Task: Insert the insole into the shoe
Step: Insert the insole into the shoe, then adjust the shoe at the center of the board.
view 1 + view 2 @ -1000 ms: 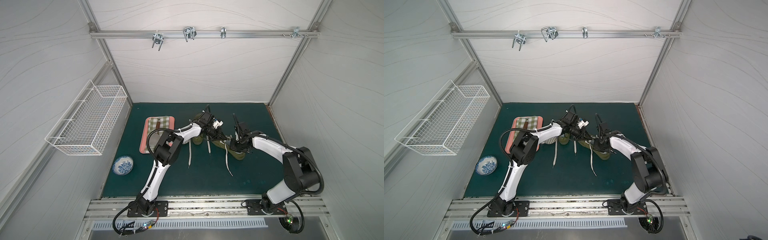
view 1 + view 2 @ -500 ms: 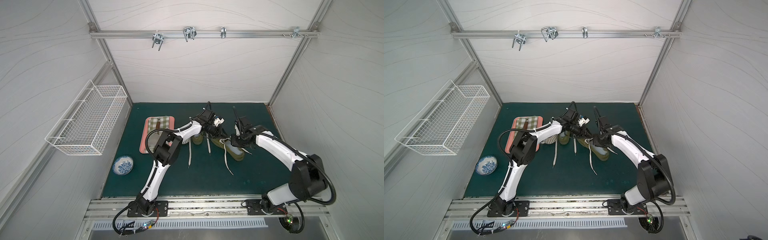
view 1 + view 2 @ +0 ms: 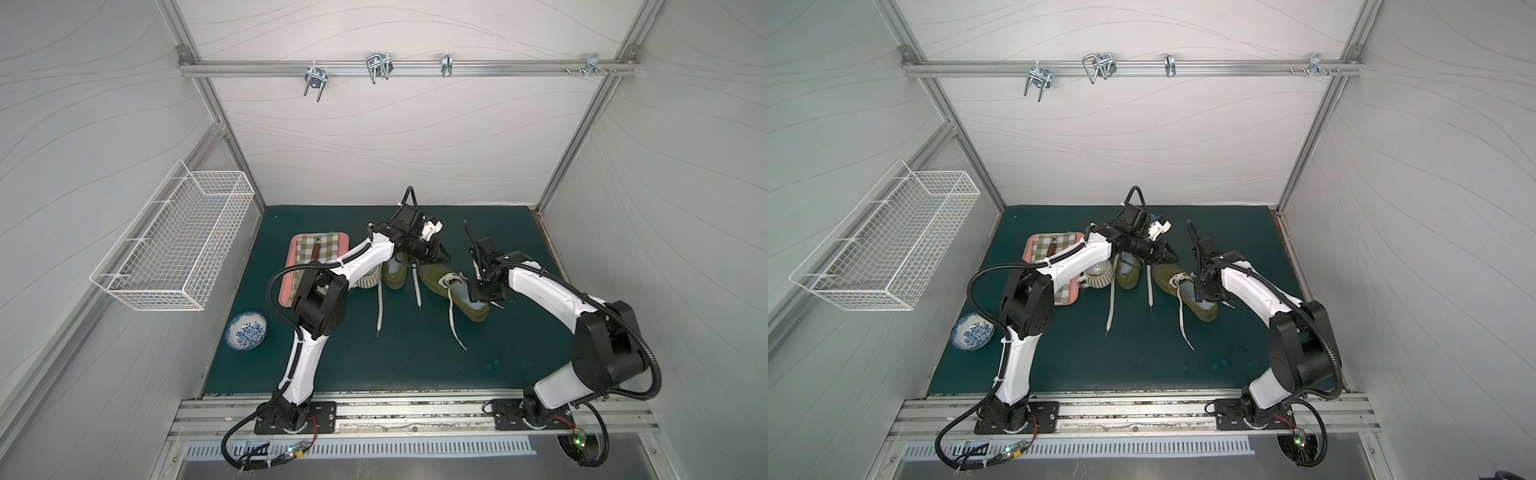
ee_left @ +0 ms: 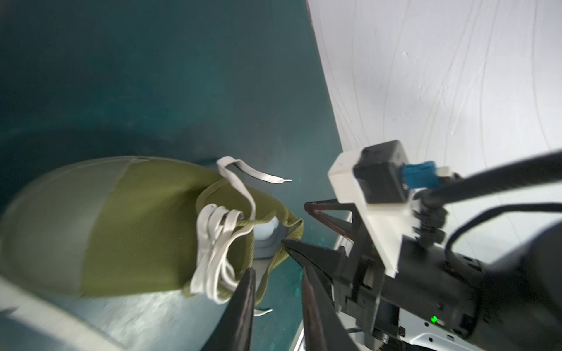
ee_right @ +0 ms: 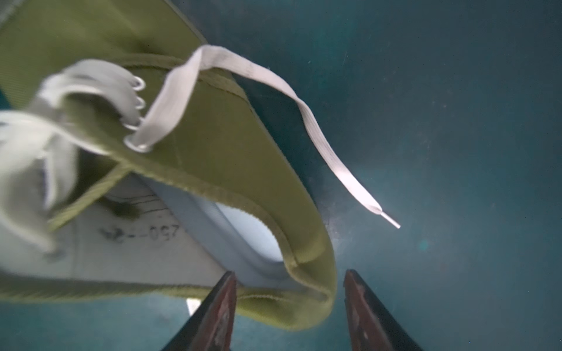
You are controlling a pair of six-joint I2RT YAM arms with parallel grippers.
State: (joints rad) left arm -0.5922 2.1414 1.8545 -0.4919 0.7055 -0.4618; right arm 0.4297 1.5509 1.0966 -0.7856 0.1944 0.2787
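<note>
A: Straddling the heel collar (image 5: 307,243) of the olive shoe (image 5: 228,146), the right gripper (image 5: 290,273) stands wide: why?
B: Likely to steady it. The pale blue insole (image 5: 249,231) lies inside, just ahead of its fingertips.
A: And the left gripper (image 4: 278,273)?
B: Narrowly parted by the lacing (image 4: 219,225), shoe edge between its fingers (image 4: 243,304), apparently nothing pinched.

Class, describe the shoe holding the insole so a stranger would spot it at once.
On the green mat, right of the checked tray and the first olive shoe, lies a second shoe, set slantwise. It shows a pale blue insole in its opening.
</note>
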